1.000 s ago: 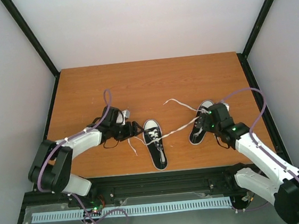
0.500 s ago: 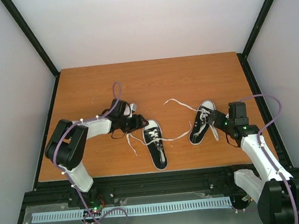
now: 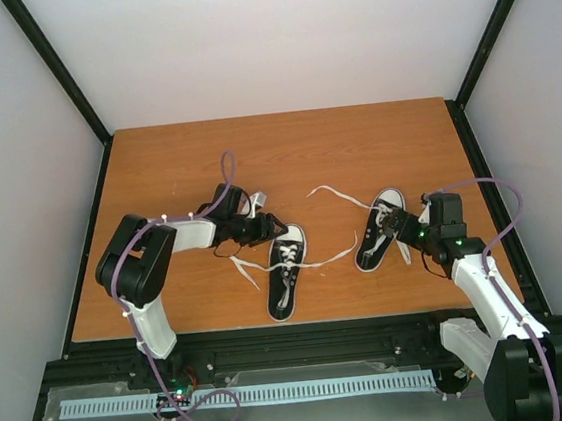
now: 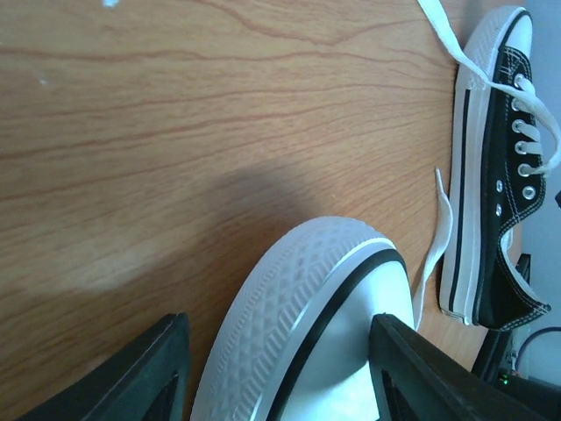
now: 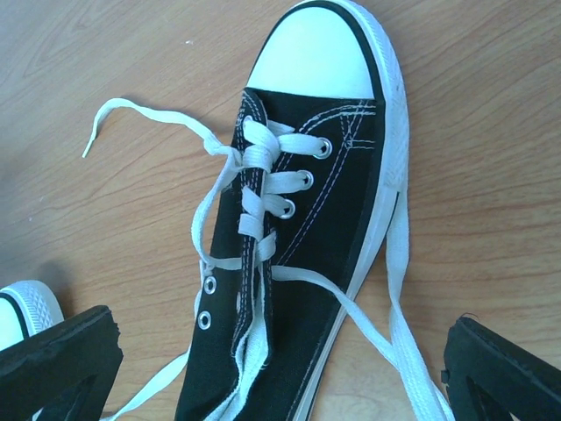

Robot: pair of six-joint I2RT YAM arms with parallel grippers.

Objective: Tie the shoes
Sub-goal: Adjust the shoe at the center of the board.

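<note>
The left gripper point(image 4: 280, 331) is reaching low over the table point(image 3: 285, 150). Its two black fingers point(image 4: 131, 377) are standing apart on either side of the white toe cap point(image 4: 307, 307) of the left shoe point(image 3: 285, 275). In the wrist view the right-hand finger is overlapping the rubber. On the other side the margin is too thin to judge, so I cannot tell whether the jaws are pinching the toe or only bracketing it.

The left shoe is lying in the near half of the table, just left of centre. Its toe is pointing far and slightly right, and its heel is reaching toward the near edge. Its white laces point(image 3: 302, 265) are lying untied, trailing out to the left and to the right across the wood.

The right gripper point(image 5: 282, 351) is hovering over the right shoe point(image 5: 307, 219), as the top view shows it. Its fingers point(image 5: 61, 364) are spread wide and are gripping nothing. In the wrist view the black upper is showing between them, with neither pad touching it.

The right shoe is resting on its sole toward the right of the table, its white toe pointing far and a little right. Its laces are also undone. One thin end point(image 5: 114, 110) is running off to the far left over the table. A broader flat strand point(image 5: 396, 263) is draping over the shoe's right edge onto the wood. The two shoes are lying apart, and the left shoe's right-hand lace end is stretching toward the right shoe.
</note>
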